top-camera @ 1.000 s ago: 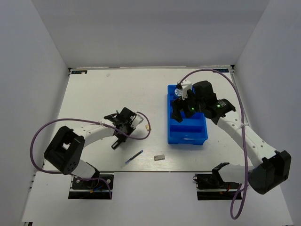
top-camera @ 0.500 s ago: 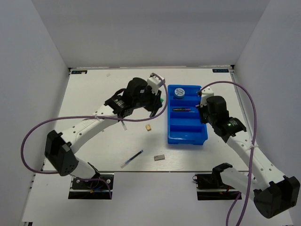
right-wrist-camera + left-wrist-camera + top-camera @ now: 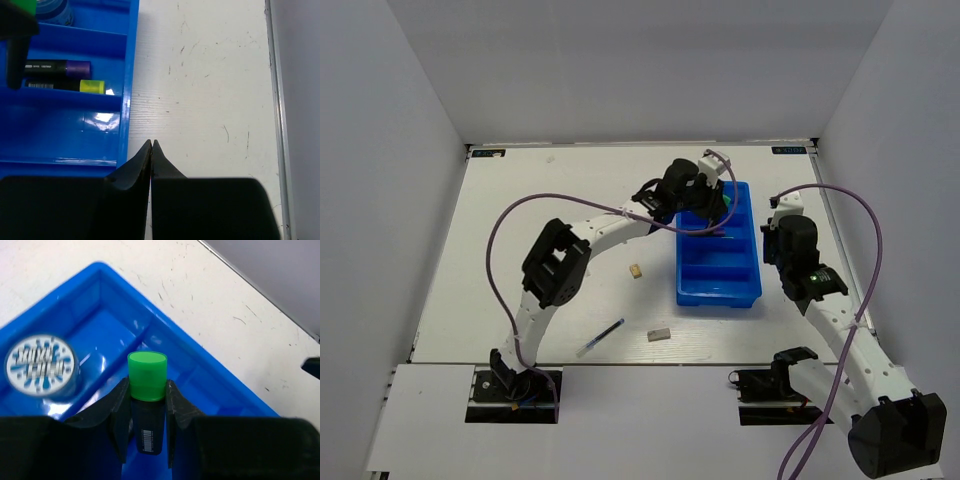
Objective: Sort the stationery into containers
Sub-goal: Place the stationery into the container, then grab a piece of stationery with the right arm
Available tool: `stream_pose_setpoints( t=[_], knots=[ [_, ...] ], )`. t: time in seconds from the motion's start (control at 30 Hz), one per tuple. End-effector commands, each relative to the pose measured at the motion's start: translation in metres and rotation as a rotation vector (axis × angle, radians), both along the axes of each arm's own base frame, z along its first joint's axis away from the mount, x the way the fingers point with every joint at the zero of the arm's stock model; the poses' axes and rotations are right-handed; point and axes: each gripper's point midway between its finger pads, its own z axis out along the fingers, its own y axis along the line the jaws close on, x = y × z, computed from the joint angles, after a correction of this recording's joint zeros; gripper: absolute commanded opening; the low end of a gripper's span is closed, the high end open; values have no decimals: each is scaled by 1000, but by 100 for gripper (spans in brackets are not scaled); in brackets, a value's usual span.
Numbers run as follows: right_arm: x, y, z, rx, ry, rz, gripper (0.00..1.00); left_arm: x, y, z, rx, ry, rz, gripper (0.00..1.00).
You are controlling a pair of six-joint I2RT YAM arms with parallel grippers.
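The blue tray [image 3: 720, 298] lies right of the table's middle. My left gripper [image 3: 706, 206] hovers over its far end, shut on a black highlighter with a green end [image 3: 147, 375], which stands between the fingers [image 3: 121, 405]. A round blue-white disc [image 3: 41, 365] lies in the end compartment beside it. One compartment nearer hold a purple-ended highlighter [image 3: 57, 67] and a yellow-ended one [image 3: 65, 86]. My right gripper [image 3: 151, 142] is shut and empty, above bare table just right of the tray's rim [image 3: 132, 75].
A tan eraser [image 3: 636, 270], a grey eraser [image 3: 659, 335] and a dark-blue pen [image 3: 605, 337] lie on the table left of and nearer than the tray. White walls close the table on three sides.
The left arm has swung right, from beside the tray to over its far end, with the green highlighter. The right gripper has drawn back off the tray to its right side.
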Motion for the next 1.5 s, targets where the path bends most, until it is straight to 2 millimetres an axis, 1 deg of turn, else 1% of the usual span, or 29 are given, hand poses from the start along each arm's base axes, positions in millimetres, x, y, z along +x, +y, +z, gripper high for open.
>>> stream_pose_setpoints(
  t=[0.0,0.03,0.13,0.27,0.33,0.37,0.43,0.47,0.5,0.73,0.77,0.8,0.87,0.97,1.0,1.03,1.07,1.1,1.13,1.17,1.2,1.23,1.27,1.3,1.33,1.37,1.4,1.43,1.47],
  knots=[
    [8,-2,13,36,-67,-18,0,9,-18,58,-78,-129,-66,0],
    [8,-2,13,35,-65,-17,0,13,-23,46,-61,-131,-75,0],
    [7,-1,10,40,-55,-9,0,19,-26,28,-16,-138,-75,0],
    [8,-1,11,38,-58,-12,0,19,-22,2,57,-138,-84,0],
    [8,-2,11,38,-58,-12,0,20,-19,-13,89,-131,-69,7],
    [8,-1,9,37,-50,-7,0,19,-16,-22,109,-127,-62,14],
    [7,0,8,40,-44,1,0,21,-14,-26,120,-142,-46,17],
    [7,-1,8,41,-43,-4,0,22,-13,-31,134,-142,-30,25],
    [7,-1,8,44,-44,-6,0,24,-11,-31,138,-145,-16,33],
    [7,-1,5,66,-28,2,0,29,-8,-25,179,-210,-16,39],
    [6,-1,4,67,-26,3,0,29,-6,-25,190,-208,-14,43],
    [6,0,4,68,-26,6,0,28,-4,-23,190,-208,-16,56],
    [6,-3,4,71,-26,-4,0,23,0,-28,207,-198,-25,64],
    [6,-6,2,73,-22,-15,0,14,5,-25,209,-191,-36,76],
    [6,-6,2,74,-21,-12,0,13,6,-17,198,-201,-38,78],
    [6,-6,3,76,-26,-9,0,10,5,-8,188,-214,-41,78],
    [6,-7,3,79,-25,-12,1,8,8,-9,193,-210,-41,78],
    [5,-6,4,80,-28,-3,3,3,7,16,153,-247,-41,75],
    [4,-4,6,84,-34,12,9,-1,8,20,148,-255,-40,70],
    [4,-3,8,87,-37,22,15,-5,8,31,128,-273,-40,60],
    [0,8,5,112,-14,86,35,-9,9,59,82,-321,-29,45],
    [-2,13,5,106,-7,129,48,-20,10,81,64,-355,-21,12],
    [-2,20,8,113,-2,174,57,-22,16,92,73,-368,18,0],
    [-6,24,4,103,25,215,62,-35,26,104,70,-378,32,0],
    [-15,50,5,162,53,364,62,-43,38,133,45,-416,74,0],
    [-18,56,0,158,84,411,56,-45,53,132,65,-388,141,0],
    [-23,68,4,180,89,482,25,-55,73,145,55,-382,178,0],
    [-29,78,9,211,101,546,7,-59,108,140,121,-355,279,0],
    [-31,90,5,239,135,613,0,-62,125,137,94,-271,363,1]
  ],
)
